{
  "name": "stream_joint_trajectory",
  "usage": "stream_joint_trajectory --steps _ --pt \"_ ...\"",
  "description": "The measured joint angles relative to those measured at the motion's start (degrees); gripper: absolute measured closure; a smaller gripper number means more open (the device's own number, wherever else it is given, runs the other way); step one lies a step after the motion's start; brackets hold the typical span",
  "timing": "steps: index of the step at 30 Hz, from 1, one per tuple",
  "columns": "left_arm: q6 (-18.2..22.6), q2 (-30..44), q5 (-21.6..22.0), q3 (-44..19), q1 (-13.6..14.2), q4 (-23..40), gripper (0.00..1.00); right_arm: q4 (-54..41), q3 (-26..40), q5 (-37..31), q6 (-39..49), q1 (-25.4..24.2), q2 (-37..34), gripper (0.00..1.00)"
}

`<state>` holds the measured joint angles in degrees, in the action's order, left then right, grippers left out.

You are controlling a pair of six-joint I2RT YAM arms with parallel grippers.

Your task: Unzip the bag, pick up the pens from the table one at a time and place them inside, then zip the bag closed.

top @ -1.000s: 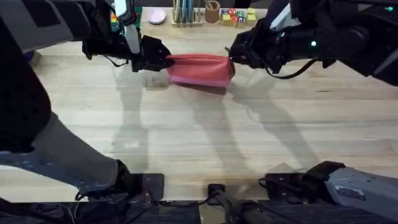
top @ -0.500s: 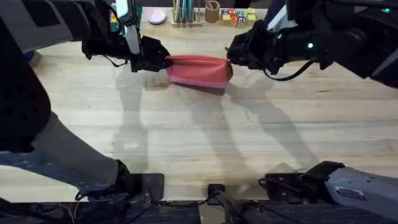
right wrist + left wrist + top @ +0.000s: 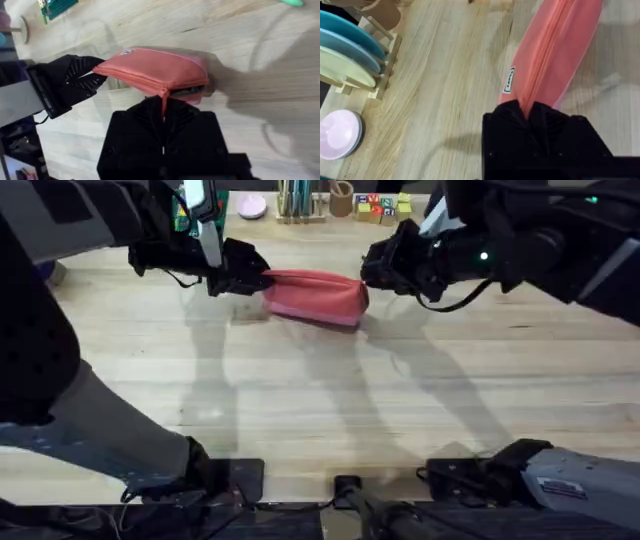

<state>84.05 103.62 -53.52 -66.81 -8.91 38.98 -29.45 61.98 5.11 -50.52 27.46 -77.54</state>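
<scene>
Bag [image 3: 555,55] side label [image 3: 508,80] – white, text unreadable; left end effector [image 3: 527,112] clamps end.

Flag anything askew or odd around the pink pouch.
The bag is stretched between both arms: the left hand pinches one end, the right hand grips the zipper pull at the other. The fabric bunches and sags slightly there, with a small opening showing. Nothing looks spilled or damaged.
</scene>
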Motion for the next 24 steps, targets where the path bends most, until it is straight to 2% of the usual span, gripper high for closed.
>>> stream_joint_trajectory --steps 8,12,16,24 --pt "0.0 0.0 -0.4 0.0 0.0 0.2 0.958 0.2 0.0 -0.1 0.0 -2.5 1.1 0.971" --pt "0.0 0.0 -0.7 0.0 0.1 0.2 0.958 0.2 0.0 -0.1 0.0 -4.8 4.2 0.97" --pt "0.0 0.0 0.7 0.0 -0.2 -0.4 0.958 0.7 0.1 -2.1 0.0 -7.5 8.0 0.971" --pt "0.0 0.0 0.7 0.0 -0.6 -0.2 0.958 0.3 0.2 -2.8 0.1 -7.8 8.8 0.971"
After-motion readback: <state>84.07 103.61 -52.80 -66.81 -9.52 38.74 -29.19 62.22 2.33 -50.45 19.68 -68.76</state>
